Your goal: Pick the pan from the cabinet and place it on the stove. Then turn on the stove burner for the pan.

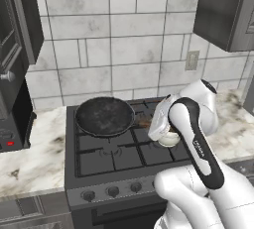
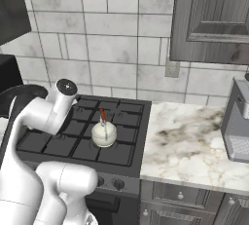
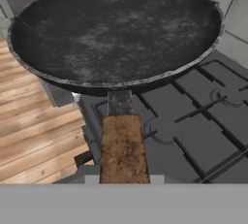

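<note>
- Over the stove's [image 1: 119,148] left half, toward its front-left corner, you see the pan [image 1: 104,116] hanging above the grates, its dark bowl roughly level.
- Running right from the bowl, the pan's long axis lies along its wooden handle [image 3: 123,148], which points straight back at the hand; in the hand view it comes down the middle toward you.
- At the handle's near end, the gripper [image 3: 123,179] is pressed together on the wood, so you're pinching the pan by its tail with the bowl farthest from the wrist.
- Below the bowl, the front-left burner [image 1: 110,151] sits near the stove's front edge; I'd judge you can lower the pan about where it is.
- On the right, the white kettle [image 2: 104,134] stands on its own grate, close beside the handle's path.
</note>
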Robot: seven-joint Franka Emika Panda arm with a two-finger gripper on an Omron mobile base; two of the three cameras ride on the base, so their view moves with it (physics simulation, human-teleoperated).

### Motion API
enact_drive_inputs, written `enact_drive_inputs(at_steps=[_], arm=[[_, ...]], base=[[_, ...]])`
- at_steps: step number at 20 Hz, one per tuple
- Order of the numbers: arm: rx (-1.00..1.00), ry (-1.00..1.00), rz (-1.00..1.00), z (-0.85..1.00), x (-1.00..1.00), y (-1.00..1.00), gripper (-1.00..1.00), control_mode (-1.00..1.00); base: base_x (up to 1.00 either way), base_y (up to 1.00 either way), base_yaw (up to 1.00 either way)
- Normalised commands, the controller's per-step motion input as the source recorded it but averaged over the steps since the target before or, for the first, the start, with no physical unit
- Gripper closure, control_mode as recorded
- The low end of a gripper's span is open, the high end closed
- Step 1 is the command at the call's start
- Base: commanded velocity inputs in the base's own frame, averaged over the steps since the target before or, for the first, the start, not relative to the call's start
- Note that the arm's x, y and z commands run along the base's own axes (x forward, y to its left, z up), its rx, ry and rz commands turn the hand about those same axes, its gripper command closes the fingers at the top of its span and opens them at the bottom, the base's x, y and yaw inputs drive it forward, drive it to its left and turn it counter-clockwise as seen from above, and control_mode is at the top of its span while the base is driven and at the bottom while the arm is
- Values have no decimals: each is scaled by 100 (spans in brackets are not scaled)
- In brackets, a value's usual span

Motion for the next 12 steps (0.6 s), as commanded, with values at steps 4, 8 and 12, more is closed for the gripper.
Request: enact_drive_inputs(at_steps=[4,8,12], arm=[[0,11,0,-47,32,4,100,-100],[0,8,0,-43,20,0,100,-100],[0,8,0,-34,4,0,100,-100]], base=[[0,0,0],[0,0,0],[0,0,0]])
